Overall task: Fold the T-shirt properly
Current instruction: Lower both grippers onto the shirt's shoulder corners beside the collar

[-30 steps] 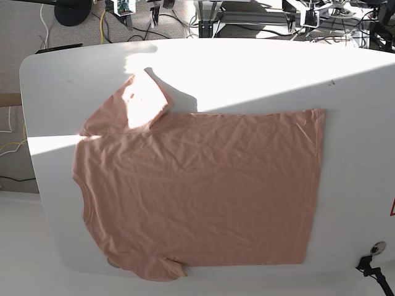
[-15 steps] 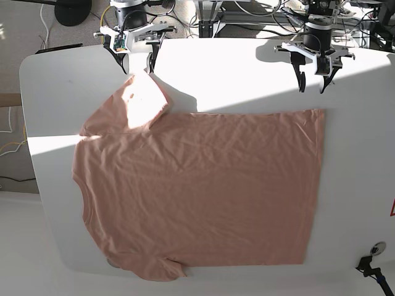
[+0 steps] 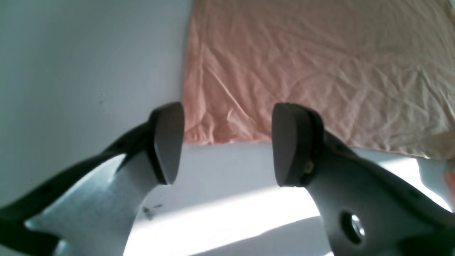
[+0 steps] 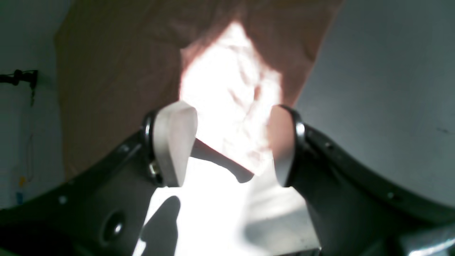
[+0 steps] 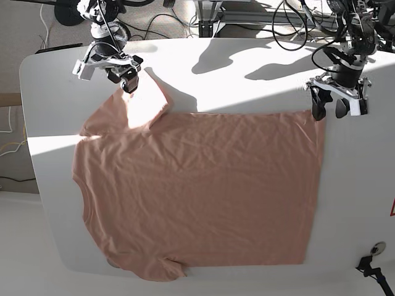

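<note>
The salmon-pink T-shirt (image 5: 197, 185) lies spread flat on the white table (image 5: 247, 68), neck to the left and hem to the right. My left gripper (image 5: 330, 112) is open, just over the hem's far right corner. In the left wrist view (image 3: 227, 142) that corner (image 3: 199, 131) lies between the fingers. My right gripper (image 5: 106, 79) is open by the far sleeve (image 5: 145, 98). In the right wrist view (image 4: 231, 142) the sunlit sleeve (image 4: 231, 89) shows between the fingers. Neither gripper holds cloth.
Cables and stands (image 5: 203, 18) crowd the floor behind the table. A black cable clamp (image 5: 369, 269) sits at the near right corner. A red mark (image 5: 392, 207) shows at the right edge. Bright sun patches and arm shadows cross the far table.
Both arms came in from the far edge. The left gripper moved to the hem corner, the right gripper to the far sleeve. The shirt has not moved.
</note>
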Controlling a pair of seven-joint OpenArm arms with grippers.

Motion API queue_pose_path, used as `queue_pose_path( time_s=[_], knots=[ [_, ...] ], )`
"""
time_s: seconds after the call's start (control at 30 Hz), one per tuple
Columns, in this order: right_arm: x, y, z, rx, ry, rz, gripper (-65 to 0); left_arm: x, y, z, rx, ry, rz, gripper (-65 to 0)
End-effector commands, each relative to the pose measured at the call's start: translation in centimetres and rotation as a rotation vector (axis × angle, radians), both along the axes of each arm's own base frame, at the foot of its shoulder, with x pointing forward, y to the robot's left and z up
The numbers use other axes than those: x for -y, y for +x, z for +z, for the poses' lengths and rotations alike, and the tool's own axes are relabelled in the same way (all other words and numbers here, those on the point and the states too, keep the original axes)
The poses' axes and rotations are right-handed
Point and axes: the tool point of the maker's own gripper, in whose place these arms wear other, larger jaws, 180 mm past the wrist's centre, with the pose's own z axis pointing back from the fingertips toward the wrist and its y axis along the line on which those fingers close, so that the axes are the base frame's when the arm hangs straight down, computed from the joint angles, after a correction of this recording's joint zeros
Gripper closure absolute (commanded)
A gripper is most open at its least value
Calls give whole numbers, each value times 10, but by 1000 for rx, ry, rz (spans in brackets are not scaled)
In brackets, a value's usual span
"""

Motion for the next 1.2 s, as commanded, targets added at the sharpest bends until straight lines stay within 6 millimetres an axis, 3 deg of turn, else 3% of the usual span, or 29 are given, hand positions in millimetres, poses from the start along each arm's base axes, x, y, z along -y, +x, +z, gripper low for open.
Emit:
queue_pose_path(
  time_s=[0.0,0.27,0.57,0.73,0.83,0.93,1.17],
  knots=[
    [6,1,6,-1,46,-5,-343,4,8,14,32,-21,-33,-364],
    [7,-11,-14,-77,177,-28,-343,-9,29,23,47,74,-12,-364],
    [5,-16,-35,-128,206,-44,-343,-18,23,-8,-33,50,13,-364],
    [2,-18,-51,-162,232,-54,-343,-19,23,-8,-35,51,13,-364],
    [-16,-14,-59,-178,267,-18,-343,-19,23,-8,-35,53,13,-364],
    [-20,-15,-67,-197,286,-18,-343,-19,23,-8,-35,53,13,-364],
    [-19,-6,-65,-178,288,-17,-333,-20,23,-8,-35,55,12,-364]
  ],
)
